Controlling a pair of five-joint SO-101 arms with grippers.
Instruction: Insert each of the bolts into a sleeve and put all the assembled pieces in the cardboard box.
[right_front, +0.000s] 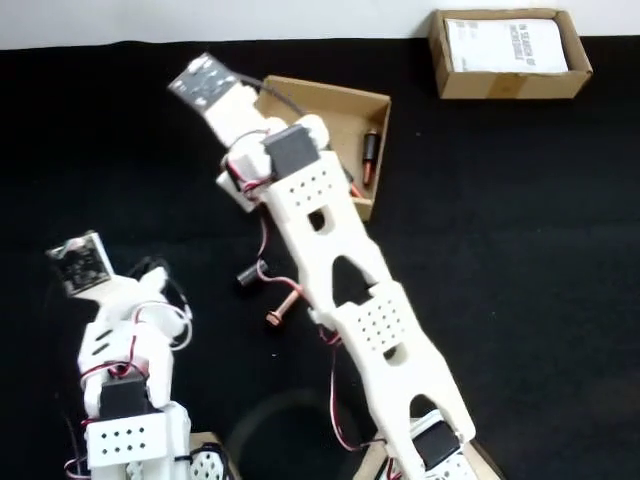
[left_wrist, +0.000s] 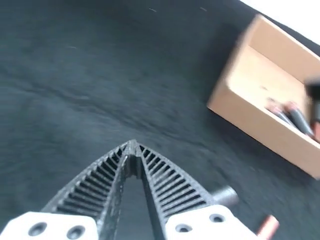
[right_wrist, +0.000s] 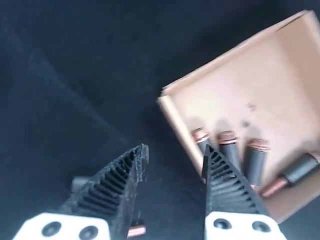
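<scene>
The cardboard box (right_front: 345, 105) lies at the middle back of the table. It holds several assembled pieces (right_wrist: 255, 157), dark sleeves with copper bolt heads, one of them plain from above (right_front: 370, 157). My right gripper (right_wrist: 175, 152) hangs open and empty over the box's outer corner (right_wrist: 165, 100). A loose dark sleeve (right_front: 250, 275) and a copper bolt (right_front: 283, 305) lie apart on the black table, beside the right arm (right_front: 340, 270). My left gripper (left_wrist: 132, 146) is shut on nothing, low over the table, with the sleeve (left_wrist: 225, 195) and bolt (left_wrist: 267, 225) off to its side.
A second cardboard box (right_front: 510, 85) with a printed paper inside stands at the back right corner. The right arm stretches diagonally across the table's middle. The left arm (right_front: 125, 330) stays at the front left. Red wires hang near the loose parts.
</scene>
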